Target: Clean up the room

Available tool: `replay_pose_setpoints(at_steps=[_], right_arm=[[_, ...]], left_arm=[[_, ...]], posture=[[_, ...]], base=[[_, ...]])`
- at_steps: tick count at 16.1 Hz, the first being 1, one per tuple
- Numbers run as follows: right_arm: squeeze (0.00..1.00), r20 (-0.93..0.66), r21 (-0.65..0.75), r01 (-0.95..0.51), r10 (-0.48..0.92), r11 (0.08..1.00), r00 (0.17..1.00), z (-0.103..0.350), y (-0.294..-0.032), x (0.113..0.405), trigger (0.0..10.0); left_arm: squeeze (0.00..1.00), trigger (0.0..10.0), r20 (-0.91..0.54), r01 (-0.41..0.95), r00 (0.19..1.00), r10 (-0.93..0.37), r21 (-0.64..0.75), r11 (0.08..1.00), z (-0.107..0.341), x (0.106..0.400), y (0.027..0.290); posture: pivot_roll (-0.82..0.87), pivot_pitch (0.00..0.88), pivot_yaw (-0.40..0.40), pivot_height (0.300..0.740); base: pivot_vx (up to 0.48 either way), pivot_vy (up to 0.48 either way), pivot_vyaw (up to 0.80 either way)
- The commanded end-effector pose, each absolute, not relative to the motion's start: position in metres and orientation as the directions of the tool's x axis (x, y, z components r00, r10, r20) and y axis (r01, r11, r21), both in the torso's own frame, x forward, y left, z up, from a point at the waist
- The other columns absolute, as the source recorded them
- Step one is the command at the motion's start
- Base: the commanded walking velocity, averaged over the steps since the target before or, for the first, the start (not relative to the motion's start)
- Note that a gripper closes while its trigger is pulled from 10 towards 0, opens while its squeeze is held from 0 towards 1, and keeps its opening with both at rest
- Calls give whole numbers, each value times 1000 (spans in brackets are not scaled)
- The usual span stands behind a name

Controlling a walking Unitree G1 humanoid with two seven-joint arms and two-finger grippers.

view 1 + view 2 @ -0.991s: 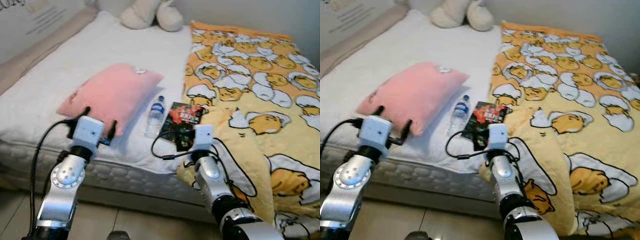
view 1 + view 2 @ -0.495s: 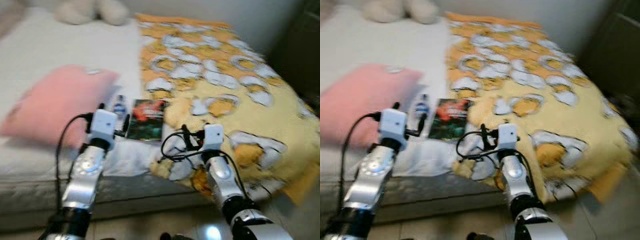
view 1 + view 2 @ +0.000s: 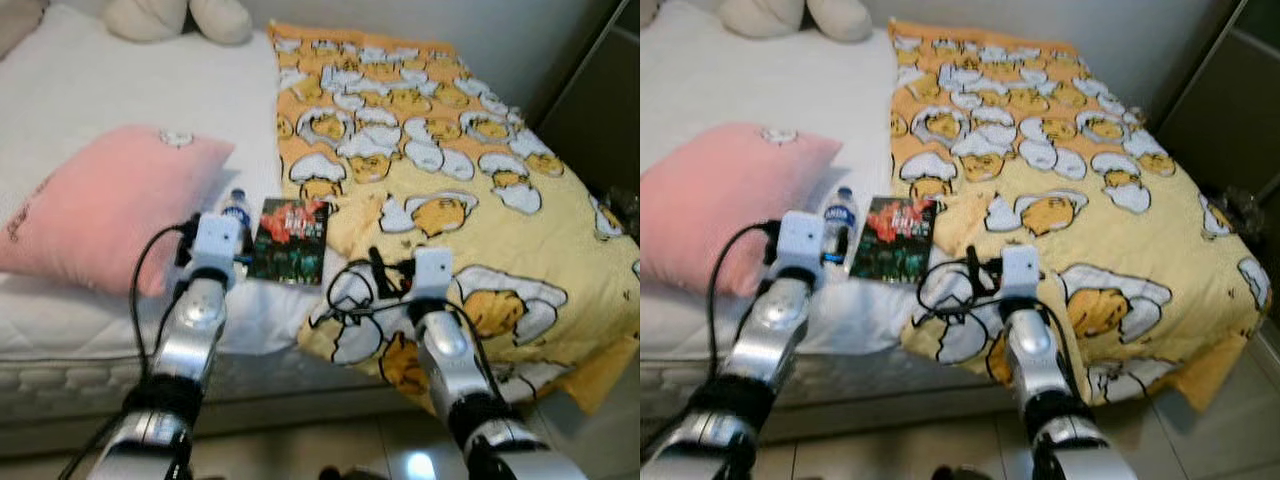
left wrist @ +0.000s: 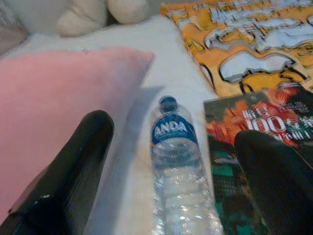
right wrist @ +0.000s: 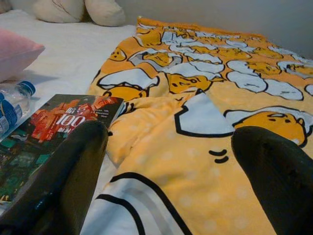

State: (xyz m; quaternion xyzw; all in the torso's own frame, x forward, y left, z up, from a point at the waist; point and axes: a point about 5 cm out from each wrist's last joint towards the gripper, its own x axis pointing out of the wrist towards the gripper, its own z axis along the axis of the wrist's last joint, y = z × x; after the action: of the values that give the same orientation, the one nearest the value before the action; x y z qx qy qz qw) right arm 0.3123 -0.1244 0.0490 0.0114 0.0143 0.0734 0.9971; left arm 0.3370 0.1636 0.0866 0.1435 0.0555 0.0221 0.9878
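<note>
A clear water bottle (image 4: 178, 166) with a blue label lies on the white sheet between a pink pillow (image 3: 110, 205) and a dark, red-titled book (image 3: 290, 240). My left gripper (image 4: 171, 134) is open just in front of the bottle. One finger (image 4: 73, 161) is on the pillow side and the other is over the book. My right gripper (image 5: 171, 134) is open and empty, low over the near edge of the yellow cartoon blanket (image 3: 430, 150), beside the book (image 5: 54, 122).
The bed (image 3: 130, 90) has a cream plush toy (image 3: 180, 15) at its far end. The blanket hangs over the mattress's front edge. A dark cabinet (image 3: 595, 110) stands to the right, and tiled floor (image 3: 300, 450) lies below my arms.
The camera has swung right along the bed. My left gripper, earlier at the pillow's front edge, now faces the bottle. My right gripper has gone from the book to the blanket.
</note>
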Motion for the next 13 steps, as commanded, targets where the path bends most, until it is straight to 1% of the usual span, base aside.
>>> replay_pose_setpoints(at_steps=[1,2,5,7,8,9,10,11,13], right_arm=[[0,-10,19,-129,129,991,992,51,-132,312,10000],[0,-9,12,-117,117,993,993,50,-135,310,10000],[0,-21,2,-98,98,995,995,48,-139,308,10000],[0,-30,3,-106,106,994,994,46,-139,307,10000],[0,-19,6,-110,110,994,994,46,-140,305,10000],[0,-19,6,-111,111,994,994,46,-141,304,10000],[0,-18,5,-112,112,994,994,46,-141,304,10000],[0,-18,0,-119,119,993,993,45,-141,301,10000],[0,-14,-10,-125,125,992,992,44,-144,295,10000]], left_arm=[[1000,10000,-92,18,996,7,273,962,92,344,153],[1000,10000,-81,29,997,-9,251,968,98,351,150],[1000,10000,-85,30,996,-10,231,972,97,352,150],[1000,10000,-125,-2,992,28,205,979,89,352,155],[1000,10000,-152,-23,987,50,177,984,87,355,160],[894,10000,-165,-29,985,57,168,985,86,357,163],[894,10000,-169,-33,984,61,167,985,86,358,164],[0,10000,-190,-46,979,76,155,987,87,361,169],[0,10000,-210,-52,974,86,160,986,90,366,173]], posture=[[162,0,-115,740],[142,0,-104,740],[131,0,-99,740],[129,0,-102,740],[124,0,-111,740],[121,0,-113,740],[120,0,-114,740],[103,0,-117,740],[77,0,-117,740]], base=[[0,0,0],[0,0,0],[0,0,0],[0,0,-728],[0,0,0],[0,0,0],[0,0,0],[0,0,0],[0,0,0]])
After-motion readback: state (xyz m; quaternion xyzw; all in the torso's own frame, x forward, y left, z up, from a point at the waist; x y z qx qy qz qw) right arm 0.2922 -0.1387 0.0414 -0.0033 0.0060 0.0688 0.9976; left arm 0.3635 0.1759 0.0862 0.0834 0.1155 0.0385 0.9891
